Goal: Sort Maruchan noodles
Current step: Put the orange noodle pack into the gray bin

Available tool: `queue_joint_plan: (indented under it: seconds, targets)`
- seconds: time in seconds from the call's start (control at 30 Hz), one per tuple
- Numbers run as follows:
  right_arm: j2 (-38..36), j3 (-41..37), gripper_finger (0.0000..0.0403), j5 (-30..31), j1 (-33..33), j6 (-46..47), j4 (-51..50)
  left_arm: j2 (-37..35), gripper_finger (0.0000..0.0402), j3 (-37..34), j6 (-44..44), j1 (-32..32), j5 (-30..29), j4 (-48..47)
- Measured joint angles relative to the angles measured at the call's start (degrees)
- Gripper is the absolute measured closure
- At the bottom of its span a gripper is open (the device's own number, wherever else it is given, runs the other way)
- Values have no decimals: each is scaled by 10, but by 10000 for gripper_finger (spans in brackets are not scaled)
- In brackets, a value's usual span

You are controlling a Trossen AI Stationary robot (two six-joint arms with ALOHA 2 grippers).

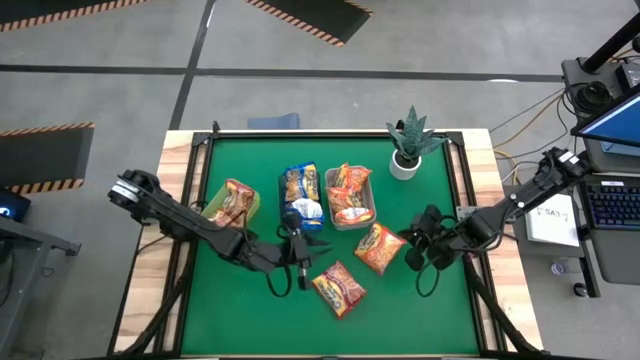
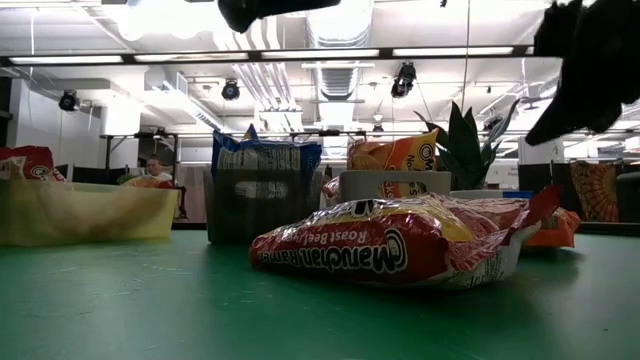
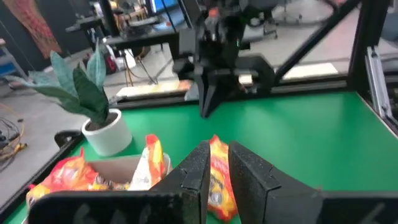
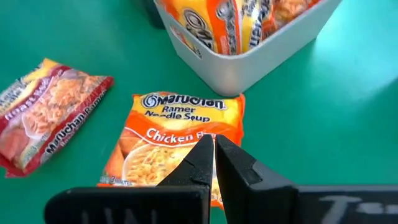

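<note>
Now your right gripper (image 4: 214, 163), jaws pressed together, hovers over the orange chicken packet (image 4: 174, 140), so spread them, descend, then carry it to the grey bin (image 4: 261, 53).

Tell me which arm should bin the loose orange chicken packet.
Right. The right end effector sits directly over the orange chicken packet, fingers nearly together, beside the grey bin holding orange packets. The left end effector hovers nearer the red packet.

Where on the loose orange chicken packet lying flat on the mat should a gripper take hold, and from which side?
Probably from straight above, pinching a crimped end edge of the orange chicken packet: it lies flat on the mat, offering no side to clamp. The right gripper hovers over it.
</note>
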Motion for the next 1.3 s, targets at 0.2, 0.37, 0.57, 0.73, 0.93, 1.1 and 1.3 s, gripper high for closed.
queue_joint_plan:
  seconds: [0.2,0.37,0.57,0.73,0.93,1.1,1.3]
  targets:
    - [-19,-61,394,4,-2,8,91,36,361,1,17,17,0,77]
    - [-19,-61,394,19,-11,4,90,61,361,1,7,31,7,105]
    - [-19,-50,394,22,-26,-17,91,81,361,1,2,41,36,130]
    - [-18,-49,394,31,-30,-21,91,91,361,1,2,43,42,153]
    - [-18,-49,394,31,-30,-21,92,93,361,1,2,46,50,156]
    - [-18,-49,394,42,-30,-22,92,93,361,1,2,51,57,172]
    - [-18,-49,394,46,-30,-22,92,93,361,1,-3,59,95,192]
